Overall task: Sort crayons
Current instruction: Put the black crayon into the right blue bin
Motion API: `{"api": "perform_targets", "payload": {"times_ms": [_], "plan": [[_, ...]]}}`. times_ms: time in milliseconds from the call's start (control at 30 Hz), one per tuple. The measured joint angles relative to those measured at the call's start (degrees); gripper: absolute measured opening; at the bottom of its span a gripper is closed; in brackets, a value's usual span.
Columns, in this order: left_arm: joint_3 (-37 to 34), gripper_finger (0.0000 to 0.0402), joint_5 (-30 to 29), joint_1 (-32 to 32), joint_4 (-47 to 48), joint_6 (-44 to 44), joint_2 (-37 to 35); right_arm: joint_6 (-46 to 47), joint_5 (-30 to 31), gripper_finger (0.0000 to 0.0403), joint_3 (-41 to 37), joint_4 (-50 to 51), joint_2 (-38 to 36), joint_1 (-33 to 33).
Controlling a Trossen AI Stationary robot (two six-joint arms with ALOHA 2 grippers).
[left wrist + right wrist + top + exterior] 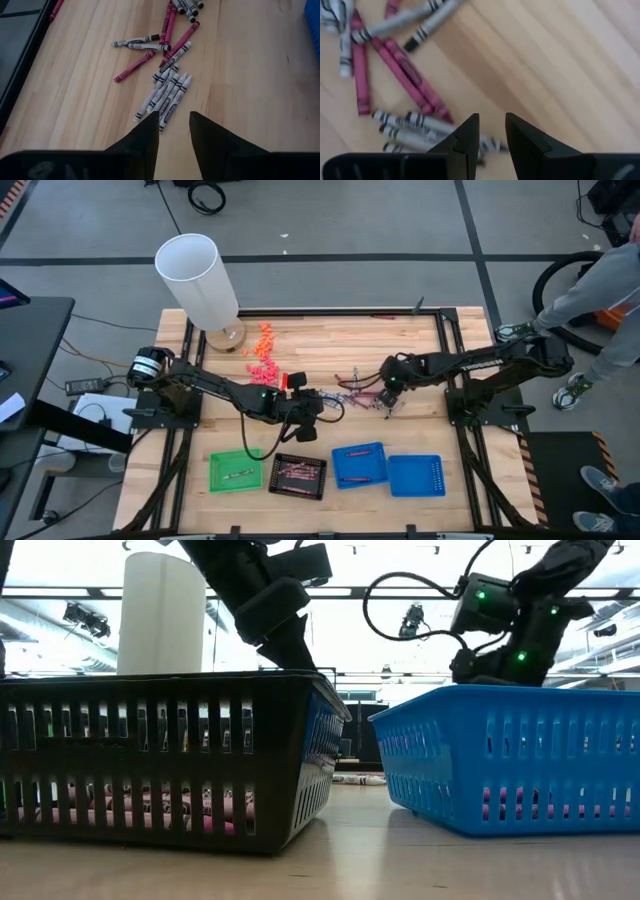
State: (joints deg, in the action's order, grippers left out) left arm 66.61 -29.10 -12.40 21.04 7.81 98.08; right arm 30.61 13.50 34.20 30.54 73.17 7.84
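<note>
At mid-frame of the high view, crayons (352, 388) lay scattered between both arms. Left gripper (174, 122) and right gripper (492, 125) hung parted, empty, seemingly just above them; bare tabletop (330, 340) stretched beyond.

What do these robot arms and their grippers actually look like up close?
Both arms are dark, nearly black, built of jointed segments with black cables looping alongside. The left gripper and right gripper each end in two dark, wedge-shaped fingers tapering to points. In the low view, small green lights glow on one arm's wrist.

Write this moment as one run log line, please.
left gripper: open, empty, above crayons | right gripper: open, empty, over pile
</note>
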Motion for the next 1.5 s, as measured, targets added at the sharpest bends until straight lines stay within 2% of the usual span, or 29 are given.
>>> {"api": "perform_targets", "payload": {"times_ms": [100,200,467,667,867,1300,1500], "plan": [[0.0,0.0119,0.0,0.05,0.08,-0.71,0.0,3.51,-1.12,0.0105,0.71,3.5,0.0,-1.82],[0.0,0.0119,0.0,0.06,0.16,-1.42,0.0,3.2,-1.24,0.0105,1.46,5.83,0.0,-4.83],[0.0,0.0119,0.0,0.06,1.43,-1.49,0.0,-6.82,-2.21,0.0105,2.42,10.24,0.0,-10.82],[0.0,0.0119,0.02,0.02,1.84,-1.51,0.0,-15.39,-8.27,0.0108,2.41,10.69,0.0,-13.85],[0.0,0.0119,0.02,0.02,1.79,-1.51,0.0,-16.65,-8.44,0.0117,2.4,11.04,2.41,-17.23],[-0.71,0.0119,0.04,-1.93,1.4,-4.03,0.0,-22.91,-5.55,0.0139,5.41,12.1,8.28,-17.91],[-4.45,0.0119,1.56,-5.53,-9.99,-9.27,0.0,-28.56,-4.44,0.014,5.48,12.02,8.26,-16.53]]}}
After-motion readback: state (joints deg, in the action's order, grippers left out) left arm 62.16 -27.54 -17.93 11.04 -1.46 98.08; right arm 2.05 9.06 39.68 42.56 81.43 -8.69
